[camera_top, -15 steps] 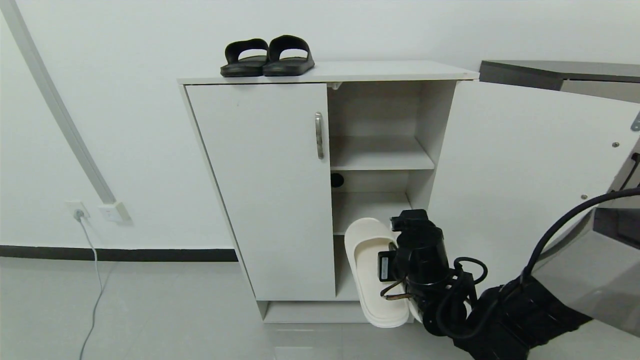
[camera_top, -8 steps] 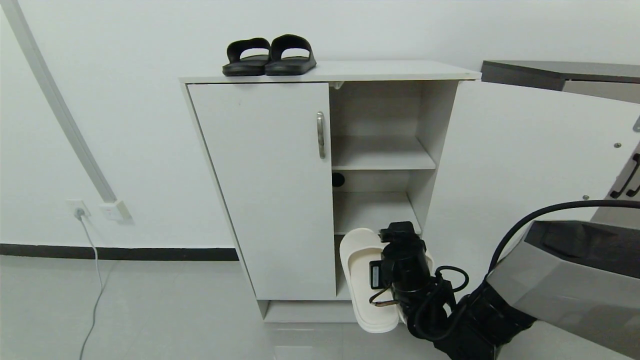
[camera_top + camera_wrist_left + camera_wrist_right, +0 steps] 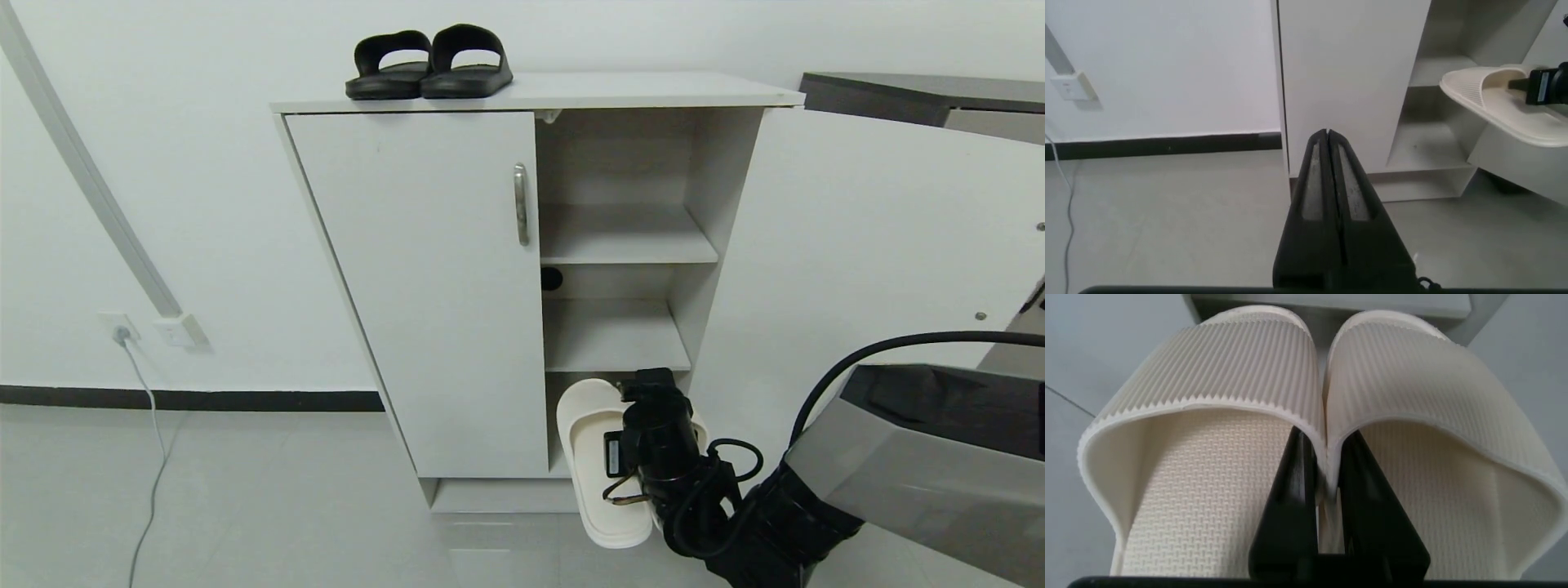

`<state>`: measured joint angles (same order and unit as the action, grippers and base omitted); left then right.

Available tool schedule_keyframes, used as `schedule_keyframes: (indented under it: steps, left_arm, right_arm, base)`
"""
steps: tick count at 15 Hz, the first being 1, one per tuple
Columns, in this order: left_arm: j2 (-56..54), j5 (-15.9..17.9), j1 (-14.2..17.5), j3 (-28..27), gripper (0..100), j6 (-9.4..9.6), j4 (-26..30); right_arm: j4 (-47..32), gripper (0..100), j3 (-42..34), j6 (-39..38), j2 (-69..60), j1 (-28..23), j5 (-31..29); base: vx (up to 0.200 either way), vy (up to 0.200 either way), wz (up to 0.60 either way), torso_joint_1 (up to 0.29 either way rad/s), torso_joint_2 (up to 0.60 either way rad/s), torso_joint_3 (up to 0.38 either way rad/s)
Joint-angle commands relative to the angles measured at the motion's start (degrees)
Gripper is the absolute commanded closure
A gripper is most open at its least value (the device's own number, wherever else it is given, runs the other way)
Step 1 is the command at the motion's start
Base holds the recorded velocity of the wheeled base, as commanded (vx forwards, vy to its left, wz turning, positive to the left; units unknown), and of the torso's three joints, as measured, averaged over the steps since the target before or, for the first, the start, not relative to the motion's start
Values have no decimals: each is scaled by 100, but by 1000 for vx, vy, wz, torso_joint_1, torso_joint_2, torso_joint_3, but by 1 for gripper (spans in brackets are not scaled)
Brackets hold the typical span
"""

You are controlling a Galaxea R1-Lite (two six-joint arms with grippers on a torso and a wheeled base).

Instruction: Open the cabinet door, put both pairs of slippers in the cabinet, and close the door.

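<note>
White slippers (image 3: 600,457) clamped by inner straps in right gripper (image 3: 1327,461), at bottom opening of cabinet (image 3: 424,286); black slippers (image 3: 429,65) near its top's left end

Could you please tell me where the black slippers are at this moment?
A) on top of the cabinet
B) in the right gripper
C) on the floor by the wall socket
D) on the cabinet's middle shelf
A: the black slippers sit side by side on top of the cabinet, while the right gripper is shut on the white slippers.
</note>
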<state>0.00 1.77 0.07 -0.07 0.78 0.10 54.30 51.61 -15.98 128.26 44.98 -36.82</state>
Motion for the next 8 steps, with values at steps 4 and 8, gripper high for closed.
schedule_keyframes:
  steps: [4, 8]
  left_arm:
    - [9, -1, 1, -1, 100, 1, -1]
    - [9, -1, 1, 7, 100, 1, -1]
  right_arm:
    - [2, 100, -2, 7, -2, 10, -10]
    - [11, 100, 6, 7, 41, 19, -1]
  base:
    - [0, 0, 0, 4, 2, -192]
    - [0, 0, 0, 2, 2, -199]
